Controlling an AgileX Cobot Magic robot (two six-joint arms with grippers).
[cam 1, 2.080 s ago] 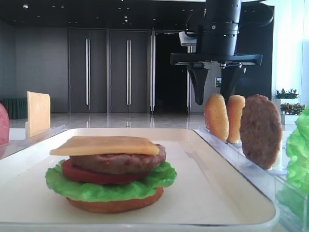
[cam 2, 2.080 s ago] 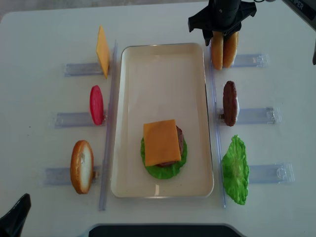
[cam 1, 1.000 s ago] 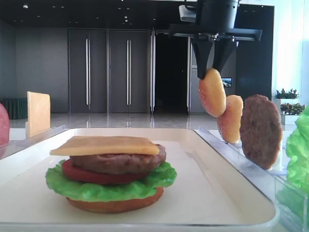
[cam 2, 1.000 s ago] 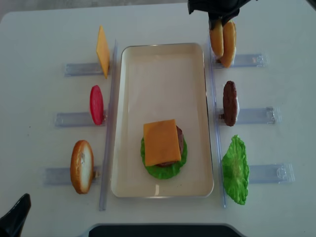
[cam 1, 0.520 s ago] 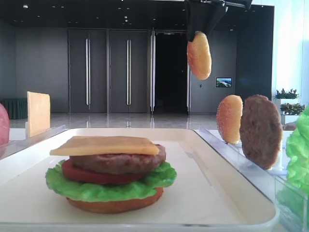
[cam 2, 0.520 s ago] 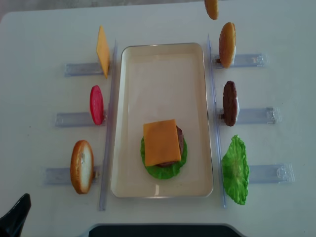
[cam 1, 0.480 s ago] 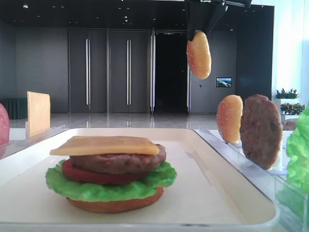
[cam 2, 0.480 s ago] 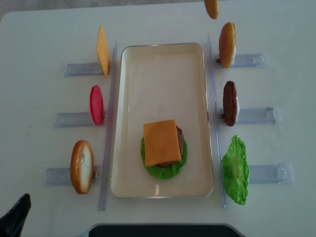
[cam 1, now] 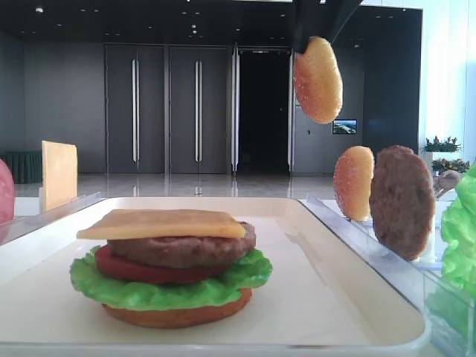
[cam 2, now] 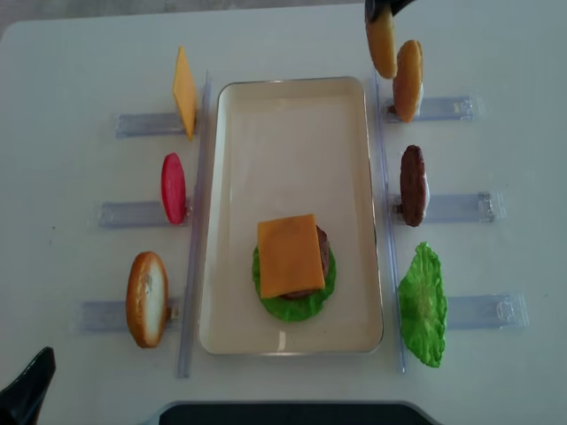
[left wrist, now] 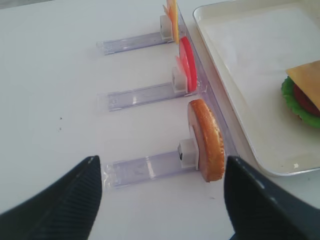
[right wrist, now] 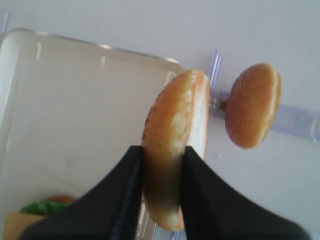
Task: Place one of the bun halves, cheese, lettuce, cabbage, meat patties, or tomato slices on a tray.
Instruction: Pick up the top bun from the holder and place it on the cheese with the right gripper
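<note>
The bun top (right wrist: 172,145) hangs on edge in the air, pinched between the right gripper's (right wrist: 161,165) black fingers (right wrist: 129,185), which are closed narrow on its upper part as the right wrist view shows it. Its long axis runs lengthwise out from the fingers. In the front view it hangs down from the fingers, slightly tilted, high above the table (cam 2: 71,177). The domed golden-tan face, speckled with fine pale sesame, turns toward the tray (cam 2: 292,124) side; the flat pale cut face turns toward the racks on the right. From overhead it sits at the tray's far right corner, over the rim and the clear divider there, just beside a second bun top (cam 2: 407,80) that stands upright in its clear rack (cam 2: 447,108).

On the tray lies a stacked burger: flat orange-brown bottom bun (cam 1: 178,316), lettuce (cam 1: 149,290), tomato slice (cam 1: 123,266), meat patty (cam 1: 186,249) and a square cheese slice (cam 2: 289,255) on top. Right of the tray a spare patty (cam 2: 412,184) stands in a rack and a lettuce leaf (cam 2: 423,305) stands in another near the front. Left of the tray stand a cheese slice (cam 2: 183,91), a tomato slice (cam 2: 173,188) and a bun half (cam 2: 146,298), each on edge.

The left gripper (left wrist: 160,200) hovers low at the near left corner, its dark fingers (left wrist: 65,205) spread wide with nothing between them
</note>
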